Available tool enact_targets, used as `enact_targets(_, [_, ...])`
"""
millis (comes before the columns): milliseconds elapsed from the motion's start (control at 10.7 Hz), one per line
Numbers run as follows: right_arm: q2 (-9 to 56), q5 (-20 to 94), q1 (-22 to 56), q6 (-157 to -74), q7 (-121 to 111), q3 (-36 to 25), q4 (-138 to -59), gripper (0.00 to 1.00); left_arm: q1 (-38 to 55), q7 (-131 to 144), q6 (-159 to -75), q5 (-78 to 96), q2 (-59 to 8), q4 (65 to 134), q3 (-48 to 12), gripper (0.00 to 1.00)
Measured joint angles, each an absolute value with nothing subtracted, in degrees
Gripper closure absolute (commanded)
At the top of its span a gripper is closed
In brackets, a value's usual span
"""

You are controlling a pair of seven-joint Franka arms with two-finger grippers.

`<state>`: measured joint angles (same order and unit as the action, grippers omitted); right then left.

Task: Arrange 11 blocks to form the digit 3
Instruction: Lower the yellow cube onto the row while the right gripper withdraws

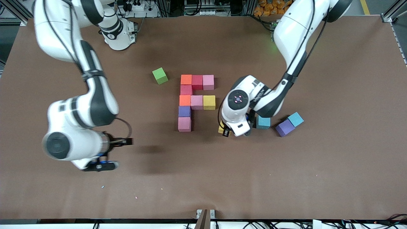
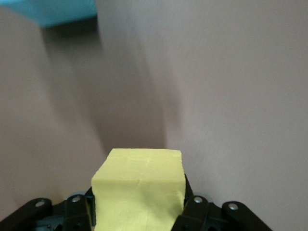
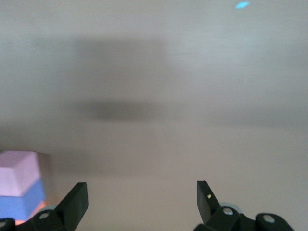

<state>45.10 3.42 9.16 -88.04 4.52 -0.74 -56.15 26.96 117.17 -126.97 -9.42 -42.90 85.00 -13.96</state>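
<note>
On brown table, mid-area: 9 placed blocks touching in one cluster. Row farthest from front cam: orange, crimson, pink. Then column nearer cam under orange: crimson, orange, purple, pink. Branch beside 2nd orange: pink, yellow.

Left gripper low beside cluster, toward left arm's end; fingers clamped on yellow block. Just beside it: cyan block. Near that: purple block touching 2nd cyan block.

Green cube alone, toward right arm's end, apart from cluster.

Right gripper moves over bare table, fingers wide apart, holding nothing.

Count: 2 orange, 2 crimson, 3 pink, 2 yellow, 2 purple, 2 cyan, 1 green.
</note>
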Motion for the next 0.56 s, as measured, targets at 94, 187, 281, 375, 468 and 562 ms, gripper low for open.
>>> enact_targets(94, [44.3, 3.1, 6.5, -85.9, 1.4, -0.7, -56.4, 0.0, 28.2, 119.4, -127.0, -9.4, -43.7, 83.8, -14.0, 1.0])
enact_targets(187, [43.0, 3.1, 4.3, -84.7, -0.9, -0.7, -57.9, 0.0, 29.3, 120.7, -127.0, -9.4, -44.9, 82.1, -14.0, 1.0])
enact_targets(281, [40.4, 3.1, 2.8, -85.1, -2.1, -0.7, -61.8, 0.0, 30.3, 121.8, -127.0, -9.2, -46.2, 80.1, -14.0, 1.0])
enact_targets(375, [36.5, 3.1, 2.2, -87.1, -3.0, -0.7, -67.8, 0.0, 31.1, 122.7, -127.1, -8.6, -47.5, 78.0, -14.0, 1.0])
enact_targets(468, [31.5, 3.1, 2.2, -90.5, -3.5, -0.7, -75.4, 0.0, 31.6, 123.0, -127.1, -7.8, -48.6, 76.3, -14.0, 1.0])
enact_targets(562, [26.3, 3.0, 2.2, -94.0, -4.0, -0.6, -83.4, 0.0, 31.8, 123.0, -127.1, -7.3, -49.3, 75.2, -14.0, 1.0])
